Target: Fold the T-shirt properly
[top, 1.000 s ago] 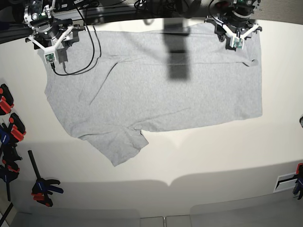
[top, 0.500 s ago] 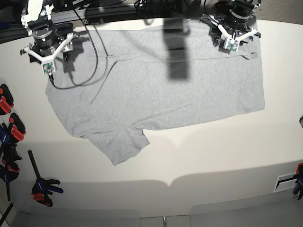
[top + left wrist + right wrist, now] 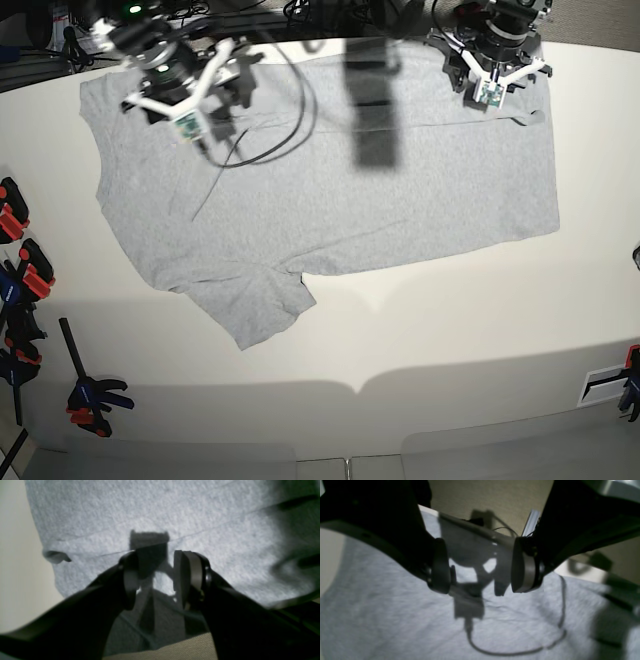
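Observation:
The light grey T-shirt (image 3: 330, 190) lies spread on the white table (image 3: 450, 330), plain side up, with one sleeve (image 3: 255, 305) pointing toward the front. No lettering or neck tag shows. My left gripper (image 3: 492, 75) is over the shirt's far right corner. In the left wrist view it (image 3: 156, 577) is open and empty, well above a fold line of the shirt (image 3: 175, 515). My right gripper (image 3: 188, 100) hovers over the shirt's far left part. In the right wrist view it (image 3: 481, 565) is open and empty above the cloth (image 3: 395, 620).
Several red, blue and black clamps (image 3: 22, 265) line the table's left edge, with one more (image 3: 92, 400) at the front left. A black cable (image 3: 265, 140) hangs from the right arm over the shirt. A dark shadow (image 3: 375, 110) falls across the shirt's far middle.
My right arm has moved right from the shirt's far left corner to over the cloth; that corner now lies flat. The left arm has barely moved.

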